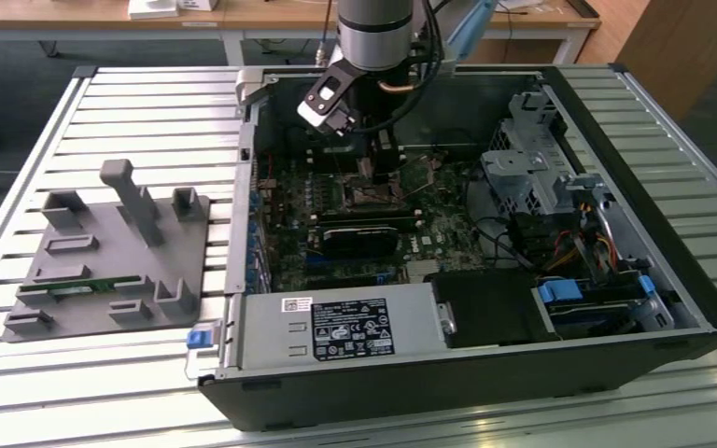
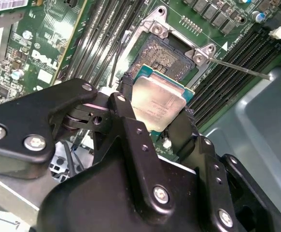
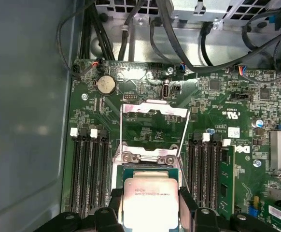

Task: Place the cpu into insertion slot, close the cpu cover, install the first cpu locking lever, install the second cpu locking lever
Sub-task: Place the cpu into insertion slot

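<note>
power supply sticker [image 1: 348, 329]: black and white, lower middle of the exterior view; its fine print and marks are too small to read.
barcode sticker [image 1: 299, 304]: white, just above it on the same power supply [image 1: 265, 329]; unreadable.
cpu [image 3: 150, 193]: faint lines of lettering on its metal top in both wrist views; not legible.
motherboard [image 3: 208, 96]: white logo lettering [image 3: 243, 150] beside the memory slots [image 3: 205, 164], a small white sticker [image 3: 234, 132] near it, and tiny component codes; too fine to read.

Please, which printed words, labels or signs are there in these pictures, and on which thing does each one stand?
Label on the power supply: print too small to read.
Top of the cpu: faint lines of print, not readable.
Board: a white logo and small codes, none read with certainty.
</note>
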